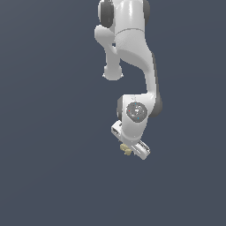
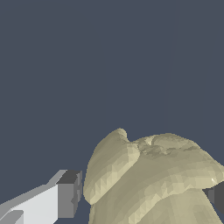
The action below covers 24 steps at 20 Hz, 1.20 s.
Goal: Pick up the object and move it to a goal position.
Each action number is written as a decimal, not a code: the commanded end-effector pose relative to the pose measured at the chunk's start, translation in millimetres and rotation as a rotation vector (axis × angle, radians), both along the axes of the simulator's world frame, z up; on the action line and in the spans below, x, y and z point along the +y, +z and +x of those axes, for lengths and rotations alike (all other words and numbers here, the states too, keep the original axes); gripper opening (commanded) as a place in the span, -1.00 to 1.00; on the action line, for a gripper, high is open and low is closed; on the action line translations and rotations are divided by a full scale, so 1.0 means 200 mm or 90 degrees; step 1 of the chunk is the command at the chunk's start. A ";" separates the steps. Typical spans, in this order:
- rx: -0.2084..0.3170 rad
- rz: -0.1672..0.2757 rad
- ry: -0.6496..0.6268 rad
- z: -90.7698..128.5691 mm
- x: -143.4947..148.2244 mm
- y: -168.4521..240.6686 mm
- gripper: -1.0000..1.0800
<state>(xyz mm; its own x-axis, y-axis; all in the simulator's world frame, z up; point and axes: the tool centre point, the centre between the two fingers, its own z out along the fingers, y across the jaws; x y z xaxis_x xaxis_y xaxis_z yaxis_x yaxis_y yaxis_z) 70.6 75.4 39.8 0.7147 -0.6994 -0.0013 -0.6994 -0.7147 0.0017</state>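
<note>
No text, label, brand, number or sign could be read in either view. The white arm casing point(image 1: 132, 44) was seen to be without readable marks. A round mottled patch point(image 1: 136, 111) was shown on the wrist housing above the claw, but no letters or digits could be made out in it. The pale yellow-tan object point(image 2: 153, 179) between the claw's fingers was rendered with a plain faceted surface, and nothing was printed on the grey finger pad point(image 2: 68, 199) beside it.
</note>
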 end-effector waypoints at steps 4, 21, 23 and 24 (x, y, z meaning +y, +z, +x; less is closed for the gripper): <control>-0.001 0.000 0.000 0.01 0.00 0.00 -1.00; -0.001 0.000 0.000 0.01 -0.05 0.10 -1.00; -0.001 0.000 0.000 0.01 -0.07 0.16 -1.00; -0.001 0.000 0.000 0.01 -0.09 0.19 -1.00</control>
<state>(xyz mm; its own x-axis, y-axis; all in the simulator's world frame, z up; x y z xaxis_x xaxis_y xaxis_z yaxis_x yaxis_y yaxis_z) 71.7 62.1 67.8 0.7151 -0.6990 -0.0013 -0.6990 -0.7151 0.0010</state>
